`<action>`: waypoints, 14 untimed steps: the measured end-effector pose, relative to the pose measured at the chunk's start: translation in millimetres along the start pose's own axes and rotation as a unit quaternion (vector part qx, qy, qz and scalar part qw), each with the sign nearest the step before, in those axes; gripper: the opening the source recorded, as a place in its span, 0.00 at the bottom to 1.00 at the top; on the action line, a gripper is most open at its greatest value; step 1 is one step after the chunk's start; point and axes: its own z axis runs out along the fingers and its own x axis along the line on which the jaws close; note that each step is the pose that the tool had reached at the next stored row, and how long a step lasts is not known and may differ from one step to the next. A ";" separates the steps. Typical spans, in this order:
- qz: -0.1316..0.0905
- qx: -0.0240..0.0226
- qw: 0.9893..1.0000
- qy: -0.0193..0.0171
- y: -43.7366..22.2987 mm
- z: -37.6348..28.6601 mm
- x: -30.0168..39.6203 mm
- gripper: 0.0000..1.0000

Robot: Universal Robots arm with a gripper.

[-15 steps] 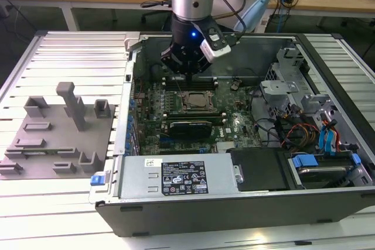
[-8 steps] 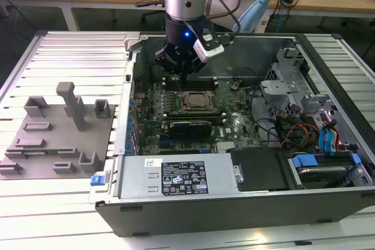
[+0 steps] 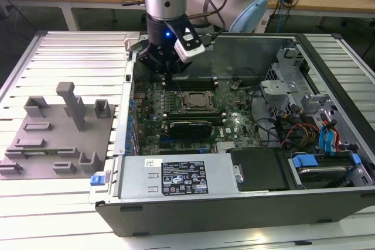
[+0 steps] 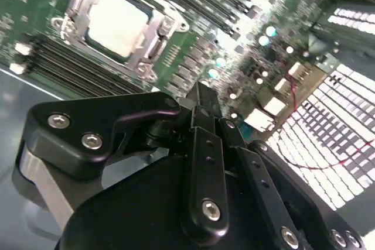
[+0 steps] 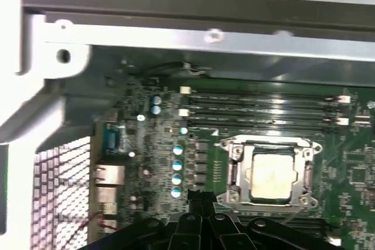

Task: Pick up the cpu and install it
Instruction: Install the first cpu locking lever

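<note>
My hand (image 3: 168,75) hangs over the green board (image 3: 176,95) inside the open computer case (image 3: 234,209). My fingers are pressed together with nothing between them. In both wrist views the fingertips (image 4: 202,95) (image 5: 198,202) meet in one dark point above the board. The chip (image 4: 117,19) (image 5: 270,174) lies flat in its socket frame (image 5: 234,151), pale top up. It is near my fingertips but apart from them, lower than my hand and toward the exterior view's right of it. The memory slots (image 5: 263,109) run just beside the socket. The grey tray (image 3: 58,127) sits well away from my hand, outside the case.
</note>
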 end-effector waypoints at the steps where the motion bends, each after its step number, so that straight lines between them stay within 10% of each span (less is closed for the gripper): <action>1: 0.000 -0.005 1.000 -0.001 0.1 0.0 1.8 0.11; 7: 0.001 -0.057 0.998 -0.006 0.3 -0.1 5.7 0.11; 14: 0.004 -0.060 0.998 -0.006 0.3 2.4 5.8 0.11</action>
